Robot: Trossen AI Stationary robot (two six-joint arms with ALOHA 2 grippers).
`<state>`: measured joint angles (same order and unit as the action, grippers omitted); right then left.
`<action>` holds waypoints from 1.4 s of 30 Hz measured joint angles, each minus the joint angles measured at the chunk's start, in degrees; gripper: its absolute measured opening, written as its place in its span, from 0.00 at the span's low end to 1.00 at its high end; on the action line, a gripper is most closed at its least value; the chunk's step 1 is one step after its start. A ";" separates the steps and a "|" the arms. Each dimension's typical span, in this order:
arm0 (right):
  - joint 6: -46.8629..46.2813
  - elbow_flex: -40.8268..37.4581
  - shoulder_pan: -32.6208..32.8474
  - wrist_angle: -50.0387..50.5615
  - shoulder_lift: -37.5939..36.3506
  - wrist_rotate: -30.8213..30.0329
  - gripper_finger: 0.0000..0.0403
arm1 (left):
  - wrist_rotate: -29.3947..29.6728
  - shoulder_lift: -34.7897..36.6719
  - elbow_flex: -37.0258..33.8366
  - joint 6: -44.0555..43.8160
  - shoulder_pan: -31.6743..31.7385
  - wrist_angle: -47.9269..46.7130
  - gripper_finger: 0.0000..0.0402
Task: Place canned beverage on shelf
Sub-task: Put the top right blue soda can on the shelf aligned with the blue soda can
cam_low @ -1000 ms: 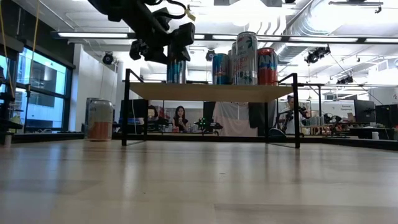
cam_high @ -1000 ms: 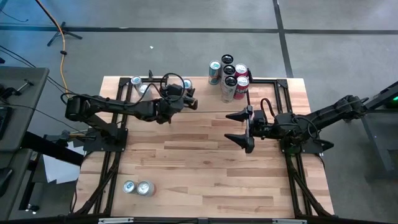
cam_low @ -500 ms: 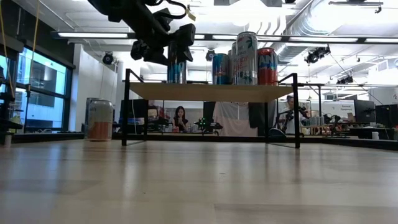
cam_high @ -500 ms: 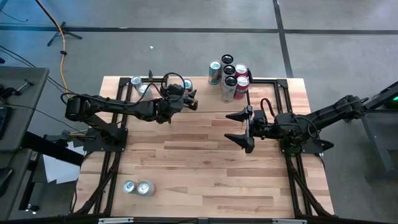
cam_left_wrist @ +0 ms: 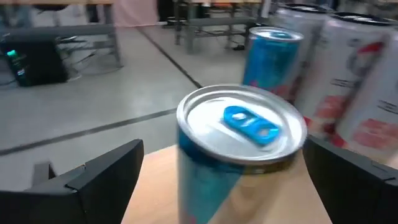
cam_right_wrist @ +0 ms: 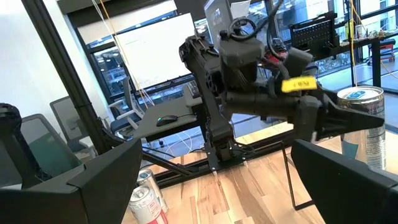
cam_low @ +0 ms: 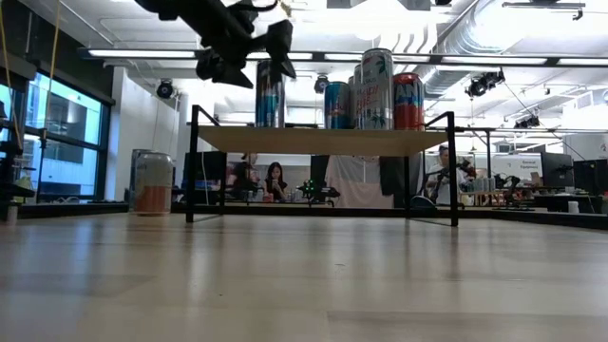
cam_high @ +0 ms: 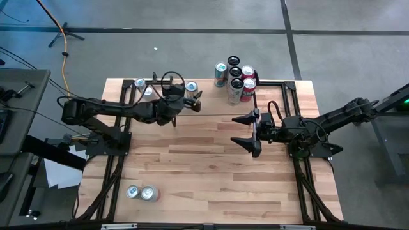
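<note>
The shelf (cam_low: 323, 141) stands at the table's far side on thin black legs. A blue can (cam_low: 270, 93) stands upright on its left part; its top with the blue tab (cam_left_wrist: 249, 122) shows in the left wrist view. My left gripper (cam_low: 249, 55) is open at the can's top. One finger stands on each side of the can, clear of it. My right gripper (cam_high: 250, 132) hovers open over the table's middle right with nothing between its fingers.
Several more cans (cam_high: 235, 76) stand on the shelf's right part, a teal one (cam_low: 337, 104) nearest the blue can. Two cans (cam_high: 144, 87) stand on the table at the far left and two (cam_high: 141, 192) near the front left. The middle of the table (cam_high: 211, 172) is bare wood.
My left gripper has opened and let go of the blue can, which stays upright on the shelf. Its fingers have risen from the can's sides to the level of its top, and the arm has drawn back slightly toward the table's left edge.
</note>
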<state>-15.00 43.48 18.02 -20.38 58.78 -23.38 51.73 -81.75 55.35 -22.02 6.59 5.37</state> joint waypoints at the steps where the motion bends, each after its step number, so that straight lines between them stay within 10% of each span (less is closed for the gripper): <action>1: 0.00 0.00 0.00 0.02 0.00 0.00 0.99 | -1.17 0.50 0.00 1.43 0.00 -0.02 0.99; 12: 0.02 0.00 0.00 0.02 0.00 0.00 0.99 | -14.49 5.63 0.00 7.11 -0.11 -0.11 0.99; 26: 0.02 0.00 0.02 0.12 0.00 -0.02 0.99 | -17.78 17.31 0.00 18.09 -1.14 -3.42 0.99; 42: -2.44 0.00 0.02 1.33 0.00 -0.02 0.99 | -71.60 18.87 0.00 22.99 25.50 -15.23 0.99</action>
<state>-17.45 43.48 18.04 -19.05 58.78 -23.40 -19.87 -62.88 55.35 0.97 32.09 -9.86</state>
